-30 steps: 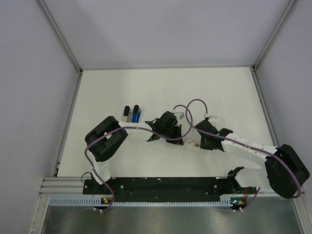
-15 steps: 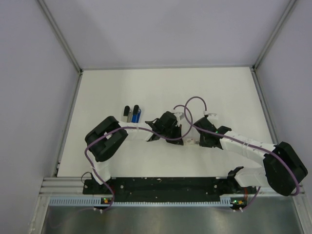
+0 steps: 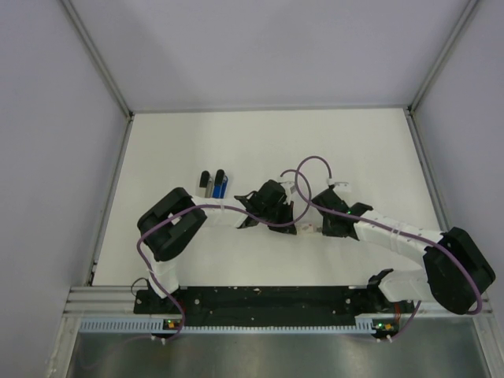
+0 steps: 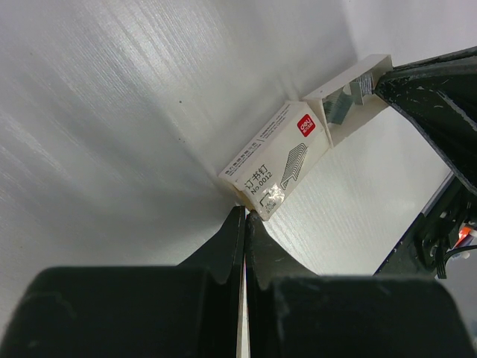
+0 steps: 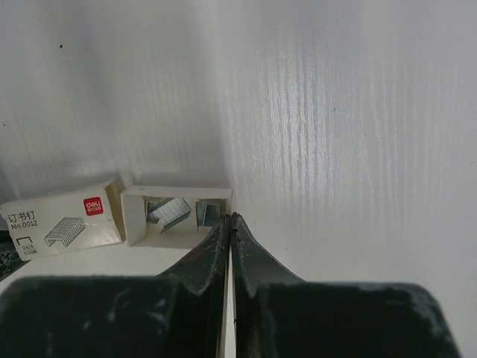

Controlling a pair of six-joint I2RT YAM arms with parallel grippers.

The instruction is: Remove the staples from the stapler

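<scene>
Clenched on nothing visible, right gripper at a corner of open white cardboard tray; thin grey metallic staple strips inside tray, just beside gripper, indiscernible overhead. Pinched shut too, left gripper against white printed staple box beside tray. Both arms low, wrists converging over tray; blue-and-black stapler beyond, left of tray.

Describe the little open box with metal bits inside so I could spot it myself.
On the white table, look just past the tip of the right gripper. A small open tray lies there, right beside a printed box. Unlike that box with its red logo, the tray is plain, has no top, and shows grey staples inside.
</scene>
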